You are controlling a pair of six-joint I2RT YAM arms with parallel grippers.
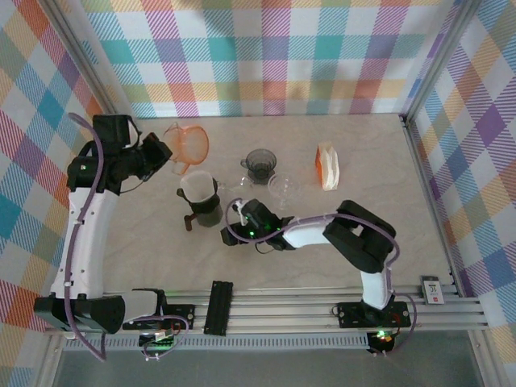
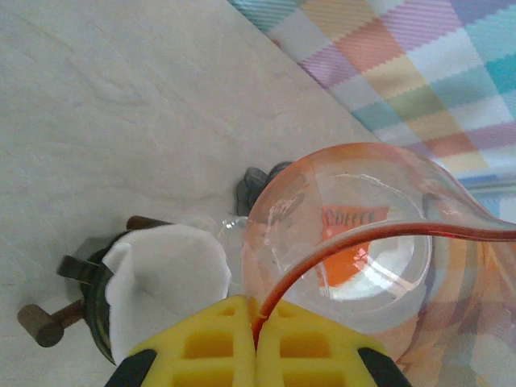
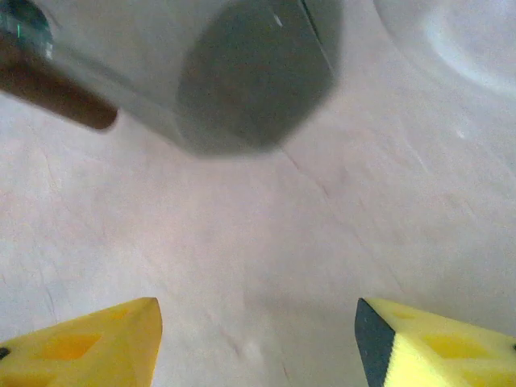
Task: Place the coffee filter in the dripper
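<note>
A clear orange dripper point(image 1: 190, 143) hangs above the table at the back left. My left gripper point(image 1: 164, 155) is shut on its thin curved rim, with the yellow fingertips point(image 2: 218, 343) pressed together around it. A white coffee filter point(image 1: 198, 187) stands open in the mouth of a dark vessel point(image 1: 210, 214) with a wooden handle point(image 1: 188, 222). In the left wrist view the filter point(image 2: 165, 274) lies just left of the dripper point(image 2: 355, 234). My right gripper point(image 1: 239, 211) sits low on the table beside the dark vessel point(image 3: 250, 72), open, with bare table between its fingers point(image 3: 105, 343).
A dark grey dripper point(image 1: 260, 164) and a clear glass cup point(image 1: 284, 187) stand mid-table. An orange-and-white filter packet point(image 1: 326, 165) lies to the right. Checkered walls close in the back and both sides. The wooden handle point(image 3: 56, 97) is near my right gripper.
</note>
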